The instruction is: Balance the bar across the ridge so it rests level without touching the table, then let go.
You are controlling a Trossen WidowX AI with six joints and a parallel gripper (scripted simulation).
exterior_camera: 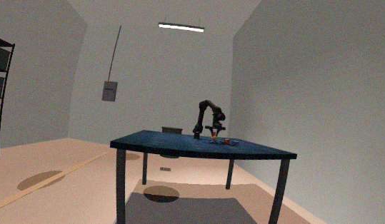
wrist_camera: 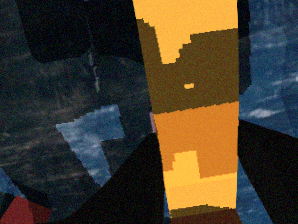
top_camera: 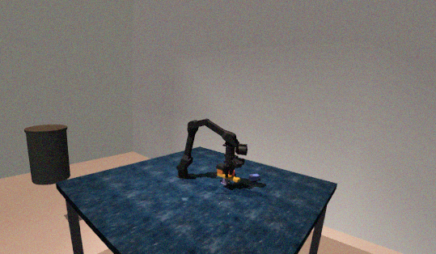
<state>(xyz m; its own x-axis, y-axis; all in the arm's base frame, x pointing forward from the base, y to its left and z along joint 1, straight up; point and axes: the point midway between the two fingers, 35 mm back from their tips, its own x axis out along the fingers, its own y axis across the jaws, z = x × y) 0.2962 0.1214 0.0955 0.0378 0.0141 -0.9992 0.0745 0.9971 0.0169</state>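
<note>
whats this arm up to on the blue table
A single dark robot arm on a blue table has its gripper shut on an orange bar, holding it low over the tabletop. A small purple object and something red sit close by. It hasn't let go.

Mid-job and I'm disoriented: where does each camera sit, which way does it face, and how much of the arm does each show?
Top: raised off one corner of the blue table, angled down; whole black arm visible.
Exterior: a little above tabletop height, out from the table, facing the table edge; whole arm, small.
Wrist: on the arm, looking down past dark fingers along the held orange bar.
Top and exterior share the arm, table and bar.
</note>
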